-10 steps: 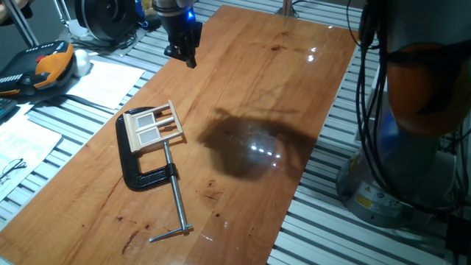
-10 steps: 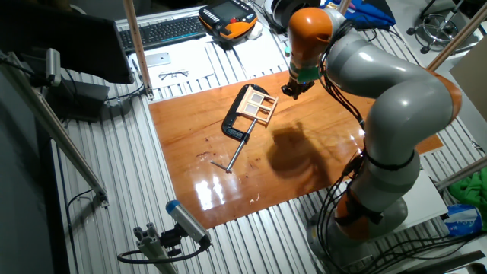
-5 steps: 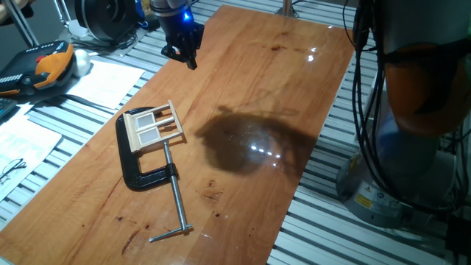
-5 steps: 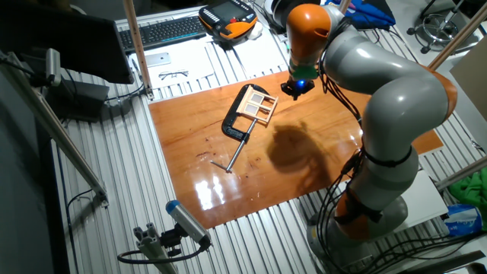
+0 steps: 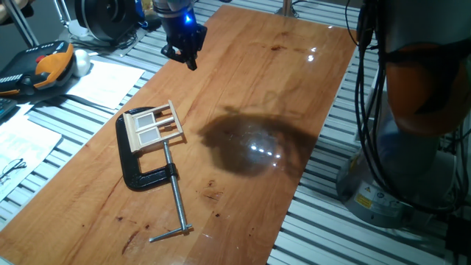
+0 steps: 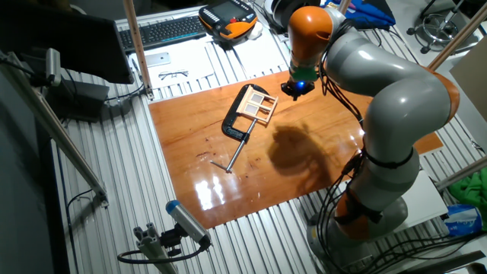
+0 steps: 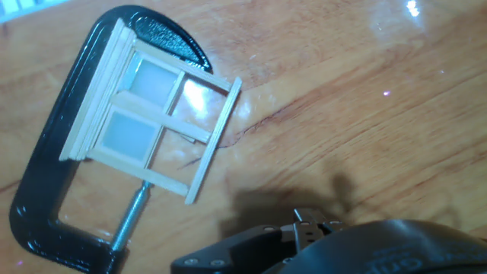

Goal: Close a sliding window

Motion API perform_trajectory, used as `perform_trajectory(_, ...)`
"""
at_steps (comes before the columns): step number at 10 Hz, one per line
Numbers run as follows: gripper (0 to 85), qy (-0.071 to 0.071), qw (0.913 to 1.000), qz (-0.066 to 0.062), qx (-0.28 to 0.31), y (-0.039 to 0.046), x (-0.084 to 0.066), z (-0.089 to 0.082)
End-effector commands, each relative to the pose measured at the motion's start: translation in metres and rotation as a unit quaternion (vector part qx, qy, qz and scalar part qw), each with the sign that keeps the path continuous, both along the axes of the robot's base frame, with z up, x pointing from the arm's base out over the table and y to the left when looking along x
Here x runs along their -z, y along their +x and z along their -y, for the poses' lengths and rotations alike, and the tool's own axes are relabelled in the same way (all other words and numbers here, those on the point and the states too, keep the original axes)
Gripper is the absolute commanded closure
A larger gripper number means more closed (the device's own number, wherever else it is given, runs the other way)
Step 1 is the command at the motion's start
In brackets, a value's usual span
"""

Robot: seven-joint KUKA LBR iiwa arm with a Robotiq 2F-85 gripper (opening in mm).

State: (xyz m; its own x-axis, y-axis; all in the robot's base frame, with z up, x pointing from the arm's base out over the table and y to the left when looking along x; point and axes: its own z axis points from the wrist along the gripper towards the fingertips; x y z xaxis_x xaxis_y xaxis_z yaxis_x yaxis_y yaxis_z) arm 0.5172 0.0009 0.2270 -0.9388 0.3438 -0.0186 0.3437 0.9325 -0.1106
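Observation:
The sliding window [image 5: 153, 125] is a small beige wooden frame with two pale panes, lying flat on the wooden table [image 5: 250, 88]. It lies on top of a black C-clamp [image 5: 140, 175]. It also shows in the other fixed view as the sliding window [image 6: 260, 105] and in the hand view as the sliding window [image 7: 148, 114], with its sash rails sticking out to the right of the frame. My gripper [image 5: 185, 57] hangs above the table, well behind the window and apart from it. Its fingers look shut with nothing in them. In the hand view the gripper [image 7: 308, 222] is only a dark shape at the bottom edge.
The C-clamp's long metal screw [image 5: 175, 206] runs toward the table's front edge. Off the left side lie papers [image 5: 103, 81], an orange-and-black handheld device [image 5: 44, 66] and glasses [image 5: 11, 169]. My arm's base and cables [image 5: 412, 110] stand at the right.
My hand has turned slightly in place above the back of the table. The window and clamp have not moved.

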Motion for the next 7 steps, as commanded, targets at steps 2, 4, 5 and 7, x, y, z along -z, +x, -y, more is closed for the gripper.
perform_trajectory(2, 85.0, 0.001, 0.9998, 0.001, 0.018, 0.0007, 0.003, -0.001)
perform_trajectory(4, 85.0, -0.001, 0.999, 0.003, 0.045, 0.0053, 0.008, -0.005)
perform_trajectory(5, 85.0, -0.004, 0.9986, 0.006, 0.053, 0.0081, 0.012, -0.008)
perform_trajectory(7, 85.0, -0.003, 0.9979, 0.01, 0.064, 0.0116, 0.018, -0.015)
